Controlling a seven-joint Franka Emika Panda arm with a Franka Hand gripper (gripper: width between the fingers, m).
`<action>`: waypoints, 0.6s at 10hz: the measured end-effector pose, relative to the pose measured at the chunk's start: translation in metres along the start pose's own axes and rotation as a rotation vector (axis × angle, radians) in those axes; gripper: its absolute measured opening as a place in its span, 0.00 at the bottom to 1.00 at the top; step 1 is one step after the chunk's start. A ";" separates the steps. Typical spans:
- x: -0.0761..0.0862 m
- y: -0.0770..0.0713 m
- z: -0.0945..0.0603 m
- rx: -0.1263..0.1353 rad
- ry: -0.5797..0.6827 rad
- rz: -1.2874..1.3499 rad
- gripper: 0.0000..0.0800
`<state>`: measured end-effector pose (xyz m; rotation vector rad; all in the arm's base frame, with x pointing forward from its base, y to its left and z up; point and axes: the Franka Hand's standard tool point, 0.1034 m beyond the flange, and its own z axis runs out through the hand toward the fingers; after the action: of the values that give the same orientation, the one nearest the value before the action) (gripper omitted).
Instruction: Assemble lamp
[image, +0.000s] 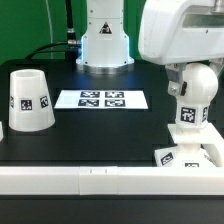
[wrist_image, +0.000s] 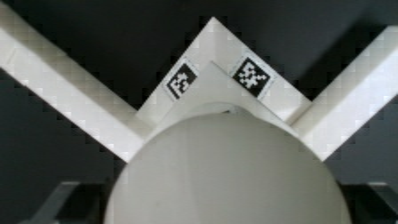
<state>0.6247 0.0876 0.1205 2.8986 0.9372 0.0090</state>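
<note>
The white bulb post (image: 190, 105) stands upright with its foot at the flat square base (image: 178, 156), at the front of the exterior view's right. I cannot tell whether it is seated. My gripper (image: 193, 88) comes down from above and is shut on the post's round top. In the wrist view the round top (wrist_image: 222, 160) fills the middle, with dark fingers (wrist_image: 63, 200) on both sides. The base's tagged corner (wrist_image: 221, 72) shows beyond it. The gripper (wrist_image: 222, 208) is mostly in plain view above the bulb. The tapered shade (image: 30, 100) stands alone at the exterior view's left.
The marker board (image: 101, 99) lies flat in the middle of the black table. A white rail (image: 80, 180) runs along the front edge and, in the wrist view, forms a V-shaped corner (wrist_image: 71, 75) around the base. The arm's base (image: 104, 40) stands at the back.
</note>
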 end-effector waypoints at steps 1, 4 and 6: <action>0.000 0.000 0.000 0.000 0.000 0.028 0.72; 0.000 -0.001 0.000 0.008 0.002 0.205 0.72; 0.000 -0.003 0.000 0.069 0.004 0.546 0.72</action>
<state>0.6228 0.0900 0.1199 3.1153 0.1237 0.0223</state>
